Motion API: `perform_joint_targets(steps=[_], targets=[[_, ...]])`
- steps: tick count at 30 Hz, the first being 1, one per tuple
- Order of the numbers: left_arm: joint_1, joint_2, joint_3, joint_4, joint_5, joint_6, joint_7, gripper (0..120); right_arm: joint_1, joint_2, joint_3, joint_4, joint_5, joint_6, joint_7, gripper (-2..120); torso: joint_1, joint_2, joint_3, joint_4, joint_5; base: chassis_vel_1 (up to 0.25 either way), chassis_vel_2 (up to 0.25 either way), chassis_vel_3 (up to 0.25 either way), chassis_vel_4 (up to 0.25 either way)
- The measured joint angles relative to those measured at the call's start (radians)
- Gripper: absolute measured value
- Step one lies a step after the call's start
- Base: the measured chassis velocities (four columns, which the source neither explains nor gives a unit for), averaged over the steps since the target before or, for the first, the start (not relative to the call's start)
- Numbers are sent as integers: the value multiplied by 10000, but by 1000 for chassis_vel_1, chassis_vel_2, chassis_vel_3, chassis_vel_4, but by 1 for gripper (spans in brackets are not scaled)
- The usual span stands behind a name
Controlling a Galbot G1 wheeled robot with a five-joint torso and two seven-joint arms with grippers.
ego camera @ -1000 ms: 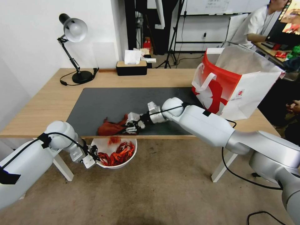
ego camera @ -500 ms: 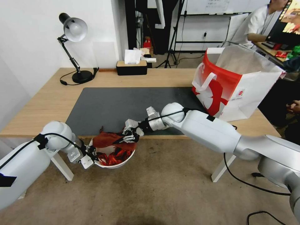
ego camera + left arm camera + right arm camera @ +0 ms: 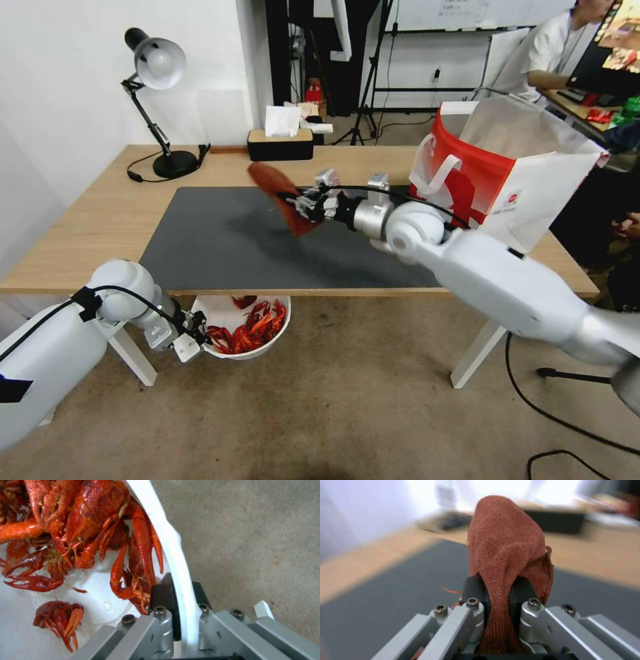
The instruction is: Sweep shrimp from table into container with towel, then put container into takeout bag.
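The left gripper (image 3: 193, 337), fingers clamped on the rim, holds the shrimp-filled (image 3: 250, 328) container (image 3: 267, 347) below the counter's (image 3: 80, 240) near edge, far from the takeout bag (image 3: 533, 193) at its right end, while the right gripper (image 3: 300, 200) pinches the towel (image 3: 280, 193) above the mat.

Shrimp (image 3: 250, 328) in container (image 3: 267, 349) below table (image 3: 100, 220) front edge; takeout bag (image 3: 507, 180) on table's right

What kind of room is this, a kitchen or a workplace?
Probably an office or lab, not a kitchen: a light-wood table with a desk lamp, tripod stands behind it, and a monitor at a neighbouring desk.
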Motion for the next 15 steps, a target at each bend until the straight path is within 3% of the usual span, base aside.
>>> perform_joint_targets(steps=[2,4,7,13,15], targets=[[2,11,0,-8,-4,1,0,0,-84,-64,33,145,149,-143,603,7,1,0,0,0,0,0,0,0,0],[15,35,0,-46,-9,3,0,0,-438,-242,189,441,393,-553,2625,7,1,0,0,-1,0,0,0,0,0],[28,44,-1,-87,-15,13,0,0,-750,-369,364,470,283,-659,3511,7,1,0,1,-2,1,0,0,0,0],[47,57,44,-169,-62,159,23,0,-1638,-668,942,649,172,-711,4153,7,1,0,1,0,1,0,0,0,0],[47,66,53,-178,-60,165,28,0,-1888,-830,1125,854,132,-707,4142,15,1,0,0,-1,0,0,0,0,0]])
